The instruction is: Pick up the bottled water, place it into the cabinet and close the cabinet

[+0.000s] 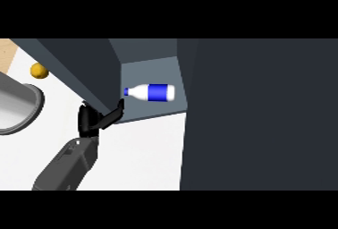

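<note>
The bottled water (150, 92), white with a blue label and blue cap, lies on its side inside the open cabinet (155, 71), cap toward the left. The cabinet's dark door (79, 67) stands swung out at the right. My left hand (91, 120) is at the front corner of the cabinet's left side wall, a bent finger reaching in at the opening. It holds nothing. The bottle lies apart from the hand, a little to its upper right. My right hand does not show.
A broad dark cabinet panel (257, 116) fills the right half of the view. On the white counter (145, 152) stand a grey metal pot (19, 107) at the left edge and a small orange fruit (40, 70) behind it.
</note>
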Controlling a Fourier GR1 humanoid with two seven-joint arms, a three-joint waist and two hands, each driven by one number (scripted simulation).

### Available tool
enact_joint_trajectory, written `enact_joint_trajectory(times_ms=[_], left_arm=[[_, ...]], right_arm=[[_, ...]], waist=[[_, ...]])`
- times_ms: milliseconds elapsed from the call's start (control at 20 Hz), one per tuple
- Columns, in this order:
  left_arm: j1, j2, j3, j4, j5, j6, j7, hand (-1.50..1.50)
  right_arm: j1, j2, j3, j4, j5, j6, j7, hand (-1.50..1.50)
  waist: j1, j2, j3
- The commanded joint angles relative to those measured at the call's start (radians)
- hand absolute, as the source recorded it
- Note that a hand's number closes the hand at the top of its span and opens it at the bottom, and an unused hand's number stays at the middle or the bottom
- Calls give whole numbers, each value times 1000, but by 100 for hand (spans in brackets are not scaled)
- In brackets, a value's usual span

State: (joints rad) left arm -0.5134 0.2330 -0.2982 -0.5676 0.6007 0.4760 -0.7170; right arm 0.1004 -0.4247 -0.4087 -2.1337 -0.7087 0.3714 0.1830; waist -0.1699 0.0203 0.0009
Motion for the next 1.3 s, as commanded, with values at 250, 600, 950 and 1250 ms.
enact_joint_trajectory(times_ms=[250, 600, 950, 1250], left_arm=[[-235, -172, -13, -43, 20, -90, 27, 150], [-201, -226, -4, -20, 50, -203, 3, 150], [-128, -227, -19, -16, 75, -367, -39, 150], [-41, -222, -57, -27, 63, -478, -73, 150]], right_arm=[[14, -29, -19, -20, -2, 23, 12, -150], [54, -22, -21, -66, -7, 24, 28, -150], [101, -38, 2, -113, -13, 64, 57, 150], [150, -25, 13, -204, -56, 56, 88, 150]], waist=[[27, -16, -5], [61, -29, -5], [98, -37, -5], [130, -44, -2]])
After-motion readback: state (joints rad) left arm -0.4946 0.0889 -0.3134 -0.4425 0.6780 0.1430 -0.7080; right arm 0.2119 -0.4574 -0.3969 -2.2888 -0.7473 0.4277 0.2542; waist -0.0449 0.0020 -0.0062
